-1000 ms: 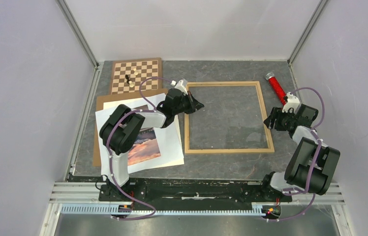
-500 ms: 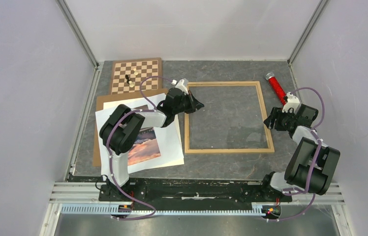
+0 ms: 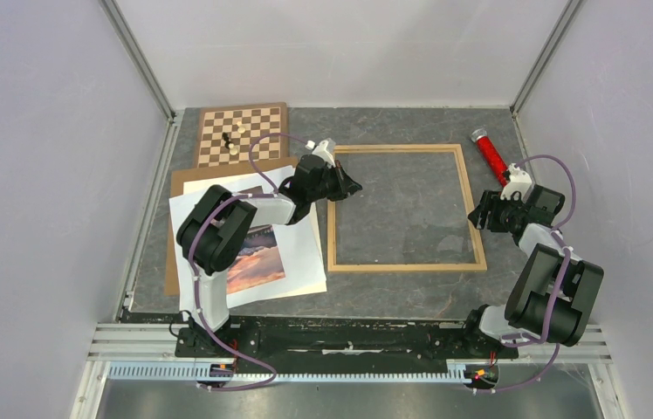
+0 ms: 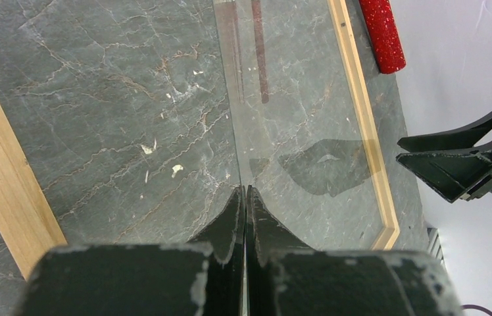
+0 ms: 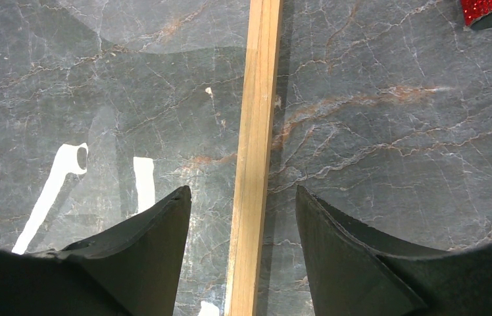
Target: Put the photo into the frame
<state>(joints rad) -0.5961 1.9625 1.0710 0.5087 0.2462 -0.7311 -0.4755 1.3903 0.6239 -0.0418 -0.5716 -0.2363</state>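
The photo [image 3: 256, 257], a sunset lake print, lies on white sheets at the left, partly under my left arm. The light wooden frame [image 3: 406, 264] lies flat in the middle of the table. My left gripper [image 3: 353, 186] reaches over the frame's left rail [image 4: 0, 171]. The left gripper [image 4: 244, 189] is shut on the edge of a thin clear pane [image 4: 296, 118] that spans the frame's opening. My right gripper [image 3: 477, 218] hovers open over the frame's right rail [image 5: 256, 131], one finger on each side of it and nothing held.
A chessboard [image 3: 257, 127] with a few pieces [image 3: 230, 142] sits at the far left. White sheets [image 3: 301, 253] lie on a brown backing board [image 3: 172, 253]. A red glittery tube [image 3: 490, 154] lies beyond the frame's right corner. Walls enclose three sides.
My left gripper has stayed in place with the pane. The right arm has not moved.
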